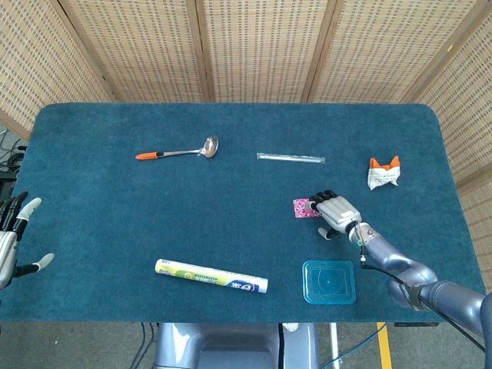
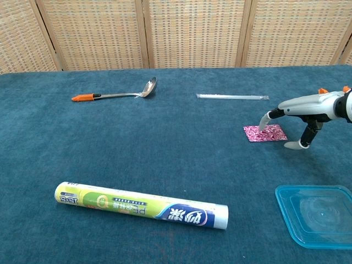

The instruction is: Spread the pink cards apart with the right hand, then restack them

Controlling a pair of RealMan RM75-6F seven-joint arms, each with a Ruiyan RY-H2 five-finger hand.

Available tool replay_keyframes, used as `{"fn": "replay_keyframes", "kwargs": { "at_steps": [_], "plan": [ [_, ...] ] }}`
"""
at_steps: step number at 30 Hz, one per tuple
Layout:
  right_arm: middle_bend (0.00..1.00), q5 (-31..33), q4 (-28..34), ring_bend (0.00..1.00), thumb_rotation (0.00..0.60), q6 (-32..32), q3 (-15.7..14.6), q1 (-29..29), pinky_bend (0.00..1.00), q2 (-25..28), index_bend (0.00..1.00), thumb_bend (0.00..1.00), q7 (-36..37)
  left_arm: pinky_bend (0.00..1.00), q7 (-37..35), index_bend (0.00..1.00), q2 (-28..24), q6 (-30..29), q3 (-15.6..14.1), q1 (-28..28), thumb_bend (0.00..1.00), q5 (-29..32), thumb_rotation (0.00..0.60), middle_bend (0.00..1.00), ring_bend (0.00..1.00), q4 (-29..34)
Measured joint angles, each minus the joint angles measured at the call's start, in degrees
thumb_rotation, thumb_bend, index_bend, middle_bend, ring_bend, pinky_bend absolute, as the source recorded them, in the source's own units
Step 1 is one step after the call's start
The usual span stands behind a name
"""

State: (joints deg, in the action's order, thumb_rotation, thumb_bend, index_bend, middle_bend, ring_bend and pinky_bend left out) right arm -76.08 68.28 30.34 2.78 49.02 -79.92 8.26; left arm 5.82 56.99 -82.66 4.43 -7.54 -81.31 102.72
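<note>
While the right hand (image 2: 300,113) arches over the table, its fingers are spread, holding nothing, a fingertip dipping onto the far edge of the pink cards (image 2: 264,132), a flat patterned stack on the fuzzy teal cloth (image 1: 231,200). Open cloth runs wide beyond the cards, away from the hand. Nearer the robot lies a clear blue square lid (image 2: 316,214). Far off, the left hand (image 1: 14,242) sits open at the table's edge.

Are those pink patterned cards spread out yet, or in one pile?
One pile: the pink patterned cards show a single neat rectangle, with the right hand arched over them.
</note>
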Motion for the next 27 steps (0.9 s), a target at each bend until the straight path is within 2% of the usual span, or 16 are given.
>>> {"fn": "replay_keyframes", "kwargs": {
  "at_steps": [19,27],
  "plan": [
    [0.13,1.03,-1.45,0.0,0.6,-0.61,-0.78,-0.54,0.0,-0.67,0.19,0.47,-2.49,0.0,0.12,0.08,0.08,0.06,-0.08,-0.02,0.14,0.0,0.6,0.0,0.0,0.06],
    [0.13,0.51,0.06,0.0,0.6,0.18,-1.33,-1.25,0.0,-0.06,0.19,0.47,-3.07,0.0,0.2,0.08,0.25,0.26,-0.17,-0.09,0.14,0.0,0.6,0.0,0.0,0.01]
  ]
}}
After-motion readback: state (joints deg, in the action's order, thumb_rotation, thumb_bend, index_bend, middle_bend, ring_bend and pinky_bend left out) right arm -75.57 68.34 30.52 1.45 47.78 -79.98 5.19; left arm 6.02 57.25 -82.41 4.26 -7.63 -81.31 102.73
